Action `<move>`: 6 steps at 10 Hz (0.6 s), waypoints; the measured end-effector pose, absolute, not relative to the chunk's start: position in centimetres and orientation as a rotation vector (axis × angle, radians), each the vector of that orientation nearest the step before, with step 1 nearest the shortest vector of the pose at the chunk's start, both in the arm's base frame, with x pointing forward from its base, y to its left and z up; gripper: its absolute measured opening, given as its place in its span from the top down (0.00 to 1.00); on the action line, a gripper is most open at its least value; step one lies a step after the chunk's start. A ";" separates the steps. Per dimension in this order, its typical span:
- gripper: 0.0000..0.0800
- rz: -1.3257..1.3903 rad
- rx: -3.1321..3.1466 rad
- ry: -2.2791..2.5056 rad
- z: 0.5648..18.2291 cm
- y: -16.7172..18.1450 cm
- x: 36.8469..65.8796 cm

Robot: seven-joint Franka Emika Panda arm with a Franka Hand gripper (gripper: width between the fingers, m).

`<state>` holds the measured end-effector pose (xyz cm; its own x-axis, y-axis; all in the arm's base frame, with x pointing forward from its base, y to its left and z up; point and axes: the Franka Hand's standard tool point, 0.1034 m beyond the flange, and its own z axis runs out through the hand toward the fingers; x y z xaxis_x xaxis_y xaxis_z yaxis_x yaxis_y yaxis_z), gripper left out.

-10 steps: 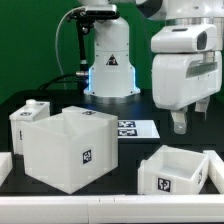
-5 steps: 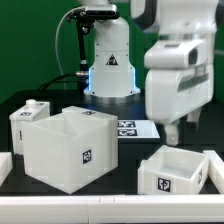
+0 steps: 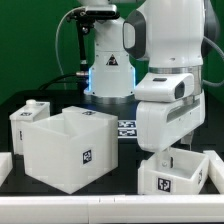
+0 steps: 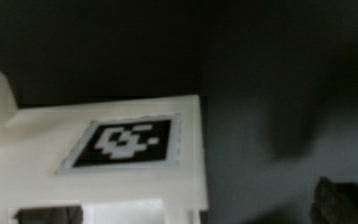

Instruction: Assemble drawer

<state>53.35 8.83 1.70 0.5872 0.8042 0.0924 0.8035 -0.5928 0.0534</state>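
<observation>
Seems the pick-up step: hovers just over the drawer (image 3: 178, 175), set on the table (image 3: 128, 160) at the exterior view's right, apart from the casing (image 3: 65, 150); the claw's (image 3: 173, 153) spread wide; next needs straddling one wall, then pinching.

Black table (image 3: 130, 163) carried a white casing (image 3: 68, 150) at the exterior view's left, a small tagged block (image 3: 27, 122) just behind it, the drawer (image 3: 176, 180) at the right, the marker board (image 3: 127, 127) flat farther back, near the arm's base (image 3: 110, 75).
</observation>
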 end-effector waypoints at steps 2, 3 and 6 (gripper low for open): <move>0.31 0.166 2.793 1.417 1.7 8.9 53.3; 0.54 0.166 2.793 1.417 1.7 8.9 53.3; 0.95 0.168 2.792 1.416 1.8 8.8 53.4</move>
